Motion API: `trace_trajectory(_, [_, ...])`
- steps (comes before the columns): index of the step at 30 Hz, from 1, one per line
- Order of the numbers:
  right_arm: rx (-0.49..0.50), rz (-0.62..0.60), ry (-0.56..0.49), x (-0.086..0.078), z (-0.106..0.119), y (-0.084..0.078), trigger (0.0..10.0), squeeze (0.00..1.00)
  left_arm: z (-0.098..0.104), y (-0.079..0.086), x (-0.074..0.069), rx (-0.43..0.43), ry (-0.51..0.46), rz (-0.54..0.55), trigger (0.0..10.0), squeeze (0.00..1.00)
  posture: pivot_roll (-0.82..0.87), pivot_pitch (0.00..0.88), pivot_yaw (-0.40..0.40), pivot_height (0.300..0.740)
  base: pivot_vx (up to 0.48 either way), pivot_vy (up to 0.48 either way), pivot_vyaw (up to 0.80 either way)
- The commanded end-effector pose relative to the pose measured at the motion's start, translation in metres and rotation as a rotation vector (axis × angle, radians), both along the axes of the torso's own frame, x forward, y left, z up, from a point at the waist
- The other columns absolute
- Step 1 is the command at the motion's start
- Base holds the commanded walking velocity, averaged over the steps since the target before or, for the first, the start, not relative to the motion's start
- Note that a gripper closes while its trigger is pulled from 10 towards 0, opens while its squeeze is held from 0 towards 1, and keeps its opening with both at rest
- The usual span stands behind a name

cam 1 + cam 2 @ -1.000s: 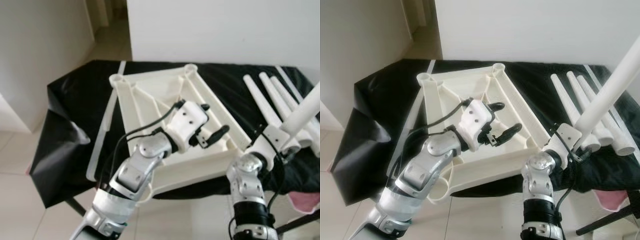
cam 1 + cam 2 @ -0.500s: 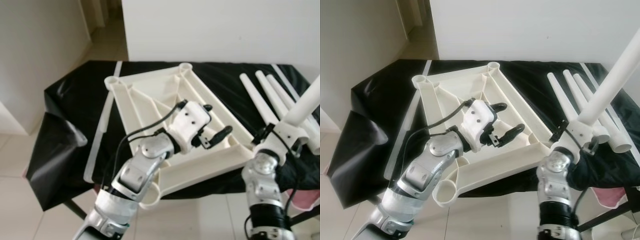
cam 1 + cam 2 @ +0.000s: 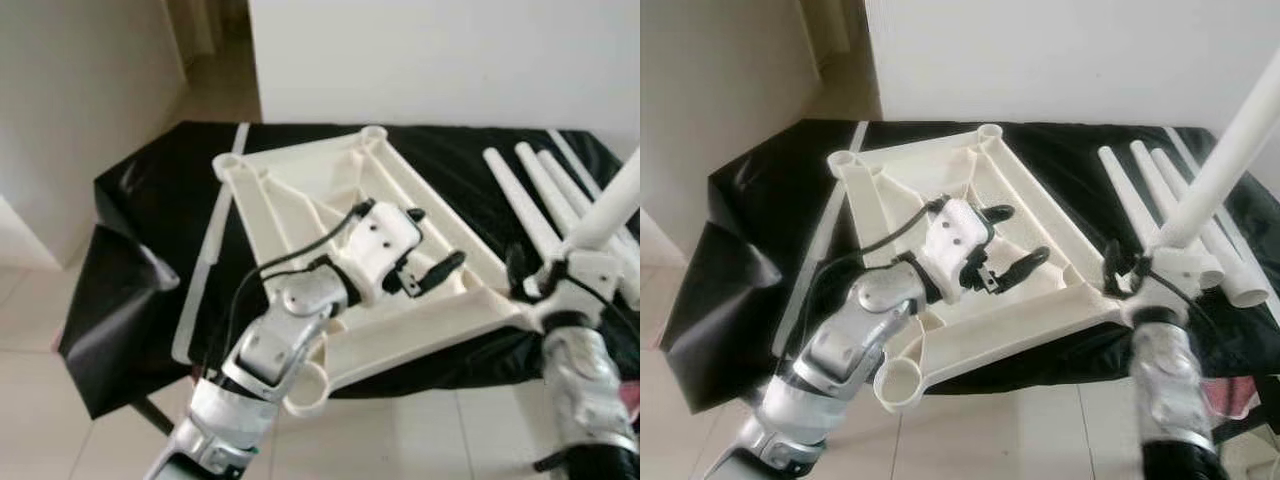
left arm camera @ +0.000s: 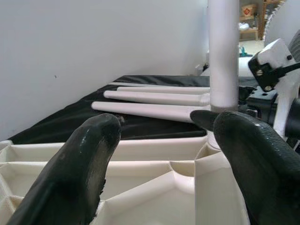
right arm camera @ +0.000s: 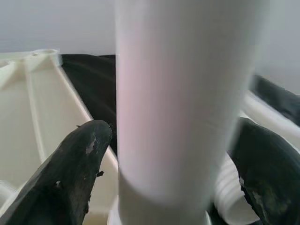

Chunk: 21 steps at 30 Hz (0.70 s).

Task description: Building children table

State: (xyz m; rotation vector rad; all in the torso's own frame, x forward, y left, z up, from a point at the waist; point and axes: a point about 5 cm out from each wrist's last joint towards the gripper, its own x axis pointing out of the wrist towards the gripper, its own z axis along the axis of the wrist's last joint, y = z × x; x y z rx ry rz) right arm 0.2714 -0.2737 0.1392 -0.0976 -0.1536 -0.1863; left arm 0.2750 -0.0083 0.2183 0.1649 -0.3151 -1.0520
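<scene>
The white children's table top [image 3: 300,200] lies upside down on a black-covered table [image 3: 150,200], ribs and corner sockets facing up. My left gripper [image 3: 435,238] hovers open just above its ribbed underside, with nothing between the fingers [image 4: 89,154]. My right gripper [image 3: 560,272] is at the table top's near right corner, shut on a white leg [image 3: 612,210] that stands tilted, its lower end at that corner. The leg [image 5: 183,93] sits between the right fingers. Three more white legs [image 3: 525,195] lie side by side on the cloth at the back right.
A long white strip [image 3: 205,260] lies along the table top's left side. The near left socket [image 3: 305,390] overhangs the table's front edge above the tiled floor. Something pink [image 3: 632,395] shows at the lower right. A white wall runs behind the table.
My right arm has moved to the right with the leg. The table top's near right corner has shifted right with it. My left gripper has stayed over the ribs.
</scene>
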Motion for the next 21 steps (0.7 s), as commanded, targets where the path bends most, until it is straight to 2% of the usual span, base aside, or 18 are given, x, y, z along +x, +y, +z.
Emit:
trace_trajectory(1, [-0.032,0.060,-0.006,-0.002,0.002,-0.003,10.0,0.00,0.002,-0.004,-0.005,0.008,-0.005,-0.057,10.0,0.00,-0.11,0.008,0.030,0.740,0.000,0.000,0.00])
trace_trajectory(8, [-0.123,0.195,0.030,0.000,0.009,-0.018,10.0,0.00,0.003,-0.007,-0.006,0.009,-0.006,-0.083,10.0,0.00,-0.13,0.000,0.051,0.740,0.000,0.000,0.00])
trace_trajectory(16, [-0.149,0.357,0.056,0.014,0.017,-0.015,10.0,0.00,0.002,-0.011,-0.009,0.020,-0.002,-0.115,10.0,0.00,-0.13,0.000,0.060,0.740,0.000,0.000,0.00])
trace_trajectory(21, [-0.156,0.462,0.087,0.021,0.017,-0.009,10.0,0.00,-0.011,-0.014,-0.019,0.096,0.026,-0.204,10.0,0.00,-0.12,0.000,0.060,0.740,0.000,0.000,0.00])
